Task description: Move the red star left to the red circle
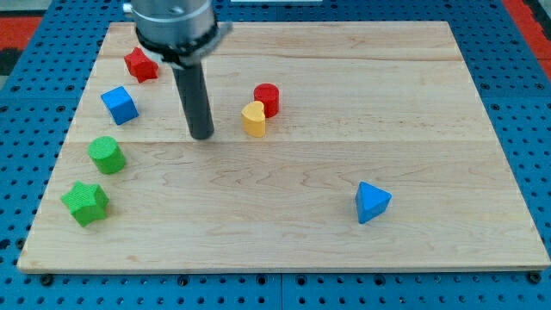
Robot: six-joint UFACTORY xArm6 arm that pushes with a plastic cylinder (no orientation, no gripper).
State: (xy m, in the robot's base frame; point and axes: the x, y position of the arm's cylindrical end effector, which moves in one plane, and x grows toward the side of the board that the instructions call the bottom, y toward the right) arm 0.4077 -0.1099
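Note:
The red star (140,65) lies near the board's upper left corner. The red circle (268,99) stands near the board's upper middle, touching a yellow heart (253,119) at its lower left. My tip (201,135) rests on the board between them, below and to the right of the red star and left of the yellow heart, touching no block.
A blue cube (119,105) sits below the red star. A green cylinder (107,155) and a green star (85,203) lie along the left edge. A blue triangle (371,202) lies at the lower right. The wooden board (362,77) sits on a blue pegboard.

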